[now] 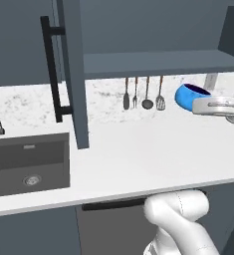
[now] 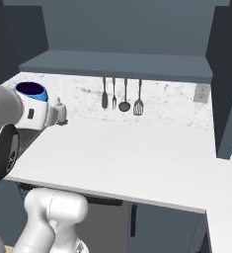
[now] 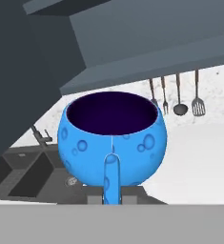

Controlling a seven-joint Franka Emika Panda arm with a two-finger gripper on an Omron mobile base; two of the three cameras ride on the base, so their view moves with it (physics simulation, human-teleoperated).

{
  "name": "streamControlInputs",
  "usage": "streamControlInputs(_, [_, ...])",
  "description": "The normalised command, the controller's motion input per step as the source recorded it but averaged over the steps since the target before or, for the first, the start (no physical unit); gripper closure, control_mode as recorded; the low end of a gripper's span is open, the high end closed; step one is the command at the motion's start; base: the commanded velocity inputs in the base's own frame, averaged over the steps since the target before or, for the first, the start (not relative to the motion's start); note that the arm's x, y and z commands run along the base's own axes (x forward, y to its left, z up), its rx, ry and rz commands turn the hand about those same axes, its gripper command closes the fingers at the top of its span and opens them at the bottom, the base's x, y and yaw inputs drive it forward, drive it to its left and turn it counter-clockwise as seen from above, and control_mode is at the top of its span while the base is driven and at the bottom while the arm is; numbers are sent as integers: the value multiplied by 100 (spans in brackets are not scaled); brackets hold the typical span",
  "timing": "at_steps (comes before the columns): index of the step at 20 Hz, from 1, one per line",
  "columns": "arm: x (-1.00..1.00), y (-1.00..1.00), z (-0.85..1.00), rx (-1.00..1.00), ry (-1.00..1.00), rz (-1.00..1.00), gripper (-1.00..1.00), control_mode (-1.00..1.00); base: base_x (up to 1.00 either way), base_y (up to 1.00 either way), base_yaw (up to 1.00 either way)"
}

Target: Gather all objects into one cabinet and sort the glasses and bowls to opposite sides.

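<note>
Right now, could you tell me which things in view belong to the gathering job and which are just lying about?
Part of the job:
- round bright-blue cup with dark inside, held in the shut hand
- dark slate-blue cabinet door with long black bar handle

Just lying about:
- four hanging metal utensils
- dark sink

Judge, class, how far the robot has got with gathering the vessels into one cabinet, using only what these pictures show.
Done: the cabinet door with its black bar handle stands open. In hand: the gripper is shut on the handle of a blue cup, held in the air above the white counter, below the cabinet's floor. Left: setting this cup inside; no other vessels are visible here, so the sorting cannot be judged.
</note>
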Motion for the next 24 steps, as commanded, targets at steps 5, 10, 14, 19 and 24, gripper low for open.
streamControlInputs(5, [0, 0, 0, 0, 0, 0, 100, 100, -100, 0, -1])
streamControlInputs(10, [0, 0, 0, 0, 0, 0, 100, 100, -100, 5, 0])
streamControlInputs(14, [0, 0, 0, 0, 0, 0, 100, 100, -92, 50, 7])
streamControlInputs(19, [0, 0, 0, 0, 0, 0, 100, 100, -41, 81, 36])
streamControlInputs(24, [0, 0, 0, 0, 0, 0, 100, 100, -15, 74, 45])
